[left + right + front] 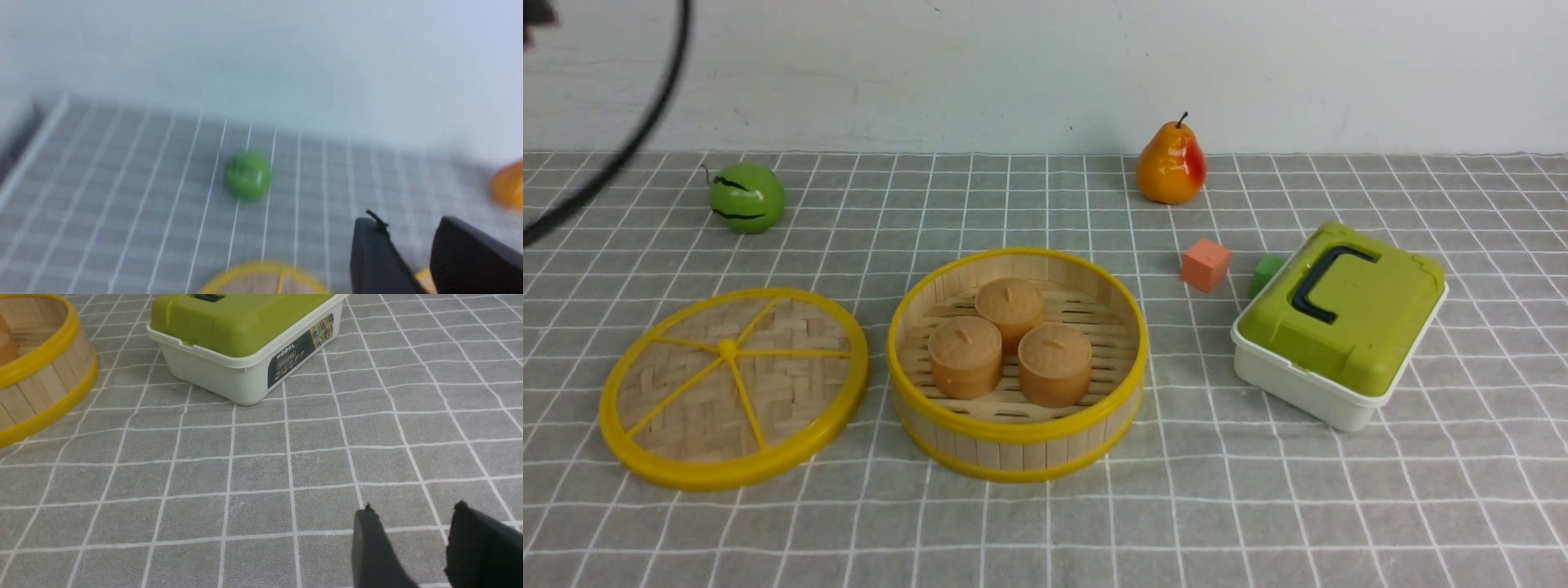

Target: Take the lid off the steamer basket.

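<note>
My left pincer (408, 230) is released, its dark jaws parted with nothing between them, and my right pincer (414, 516) is likewise spread and empty above the grey checked tablecloth (1045, 523). The flat round woven bamboo lid with its yellow rim and spokes (792, 384) is already off, lying flat on the cloth just left of the round bamboo-slat steamer basket with yellow rims (1013, 453), not touching it. Three tan cylindrical cakes (1054, 363) sit inside the open basket. To the right stands a white rectangular box with a green lid (1339, 327). Further back are an orange cube (1205, 265) and a green cube (1264, 273). Farthest, near the wall, are a green round fruit (746, 196) on the left and an orange-red pear (1171, 163).
</note>
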